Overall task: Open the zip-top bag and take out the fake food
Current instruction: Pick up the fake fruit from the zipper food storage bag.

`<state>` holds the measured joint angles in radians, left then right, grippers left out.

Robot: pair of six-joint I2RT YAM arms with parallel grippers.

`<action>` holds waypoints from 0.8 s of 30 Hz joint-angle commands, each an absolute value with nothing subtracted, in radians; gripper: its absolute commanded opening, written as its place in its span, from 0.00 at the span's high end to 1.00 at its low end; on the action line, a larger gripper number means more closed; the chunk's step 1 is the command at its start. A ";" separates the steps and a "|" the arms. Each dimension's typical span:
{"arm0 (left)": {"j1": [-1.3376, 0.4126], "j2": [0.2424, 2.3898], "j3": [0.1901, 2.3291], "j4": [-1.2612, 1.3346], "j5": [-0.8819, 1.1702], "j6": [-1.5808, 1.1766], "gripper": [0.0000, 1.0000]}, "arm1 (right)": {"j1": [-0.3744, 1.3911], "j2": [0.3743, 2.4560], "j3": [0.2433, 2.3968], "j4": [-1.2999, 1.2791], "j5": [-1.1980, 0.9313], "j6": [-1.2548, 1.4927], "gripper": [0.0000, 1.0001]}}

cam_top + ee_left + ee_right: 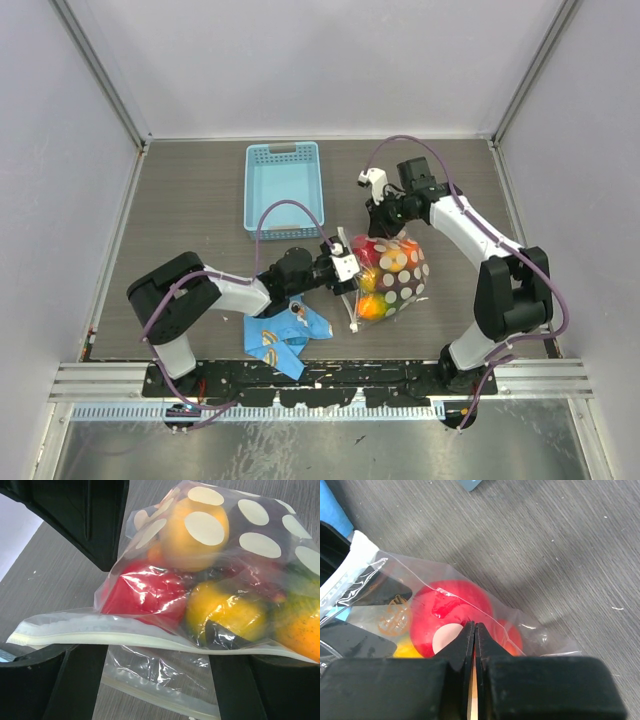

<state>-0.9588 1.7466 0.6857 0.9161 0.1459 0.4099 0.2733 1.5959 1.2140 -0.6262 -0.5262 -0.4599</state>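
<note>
The zip-top bag (392,275), clear with white dots, lies mid-table, bulging with fake food (372,305). In the left wrist view a red piece (145,592), an orange one (197,535) and a yellow one (225,610) press against the film. My left gripper (345,268) is open at the bag's left edge. One white zip strip (150,641) runs across its fingertips (75,680), and a second lip (150,692) lies lower on the table. My right gripper (475,630) is shut on the bag's film at the far side, over a red fruit (445,607).
A light blue slotted basket (283,185) stands behind the bag to the left. A blue cartoon-print cloth (283,335) lies near the front edge under the left arm. Grey walls close in the table on three sides.
</note>
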 commanded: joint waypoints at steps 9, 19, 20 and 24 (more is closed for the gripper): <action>-0.936 1.760 0.680 0.992 0.154 0.363 0.19 | 0.324 1.613 1.191 -0.683 -0.604 -0.551 0.95; -0.936 1.771 0.650 0.983 0.172 0.324 0.16 | 0.318 1.594 1.208 -0.714 -0.651 -0.564 0.90; -0.935 1.768 0.641 0.986 0.171 0.318 0.16 | 0.305 1.581 1.213 -0.715 -0.662 -0.564 0.86; -0.935 1.753 0.612 1.008 0.164 0.280 0.15 | 0.234 1.498 1.217 -0.742 -0.800 -0.605 0.73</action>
<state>-0.9401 1.7718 0.6407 0.9291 0.1555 0.3271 0.2943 1.6093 1.1931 -0.7139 -0.6521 -0.5537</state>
